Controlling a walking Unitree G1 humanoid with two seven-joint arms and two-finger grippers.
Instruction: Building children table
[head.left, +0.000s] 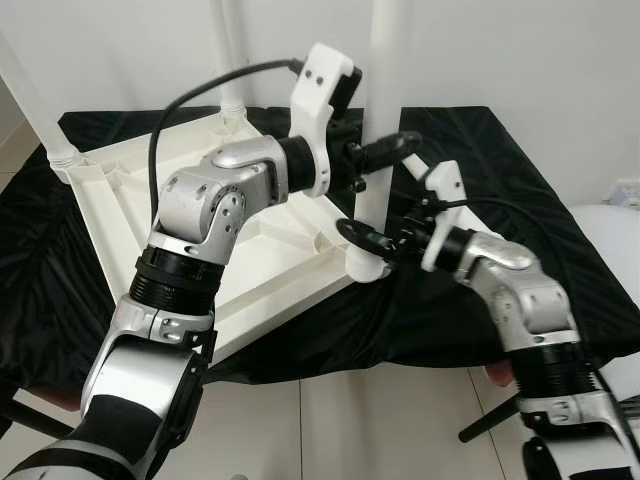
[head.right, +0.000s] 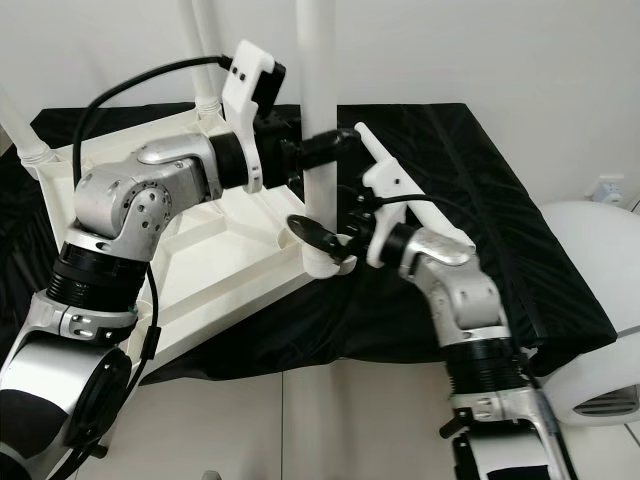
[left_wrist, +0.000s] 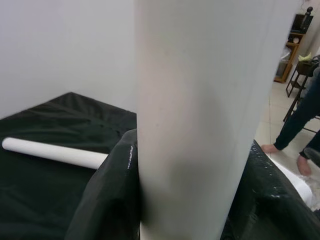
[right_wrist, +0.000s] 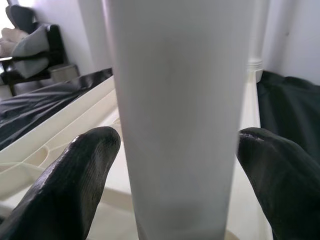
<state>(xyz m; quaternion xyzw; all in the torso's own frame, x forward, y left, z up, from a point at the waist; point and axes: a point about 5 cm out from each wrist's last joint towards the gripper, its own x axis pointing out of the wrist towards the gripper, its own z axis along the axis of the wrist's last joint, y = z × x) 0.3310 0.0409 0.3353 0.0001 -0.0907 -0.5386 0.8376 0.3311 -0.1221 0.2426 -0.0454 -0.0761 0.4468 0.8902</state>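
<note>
The white plastic table top (head.left: 120, 190) lies upside down on a black cloth (head.left: 520, 150). A white table leg (head.left: 385, 90) is held upright at its near right corner, not yet in the socket. My left gripper (head.left: 385, 158) is shut on this leg partway up, reaching in from the left. My right gripper (head.left: 368, 238) is open around the same leg lower down, near its lower end, one black finger (right_wrist: 75, 175) on each side. Two more legs stand at the far corners, one (head.left: 40, 110) on the left and one (head.left: 228, 60) at the back.
A loose white leg (left_wrist: 55, 152) lies on the black cloth beyond the held one. A white rounded object (head.right: 600, 300) stands on the floor to the right. A person's legs (left_wrist: 300, 125) are on the tiles farther off. Pale tiled floor lies in front.
</note>
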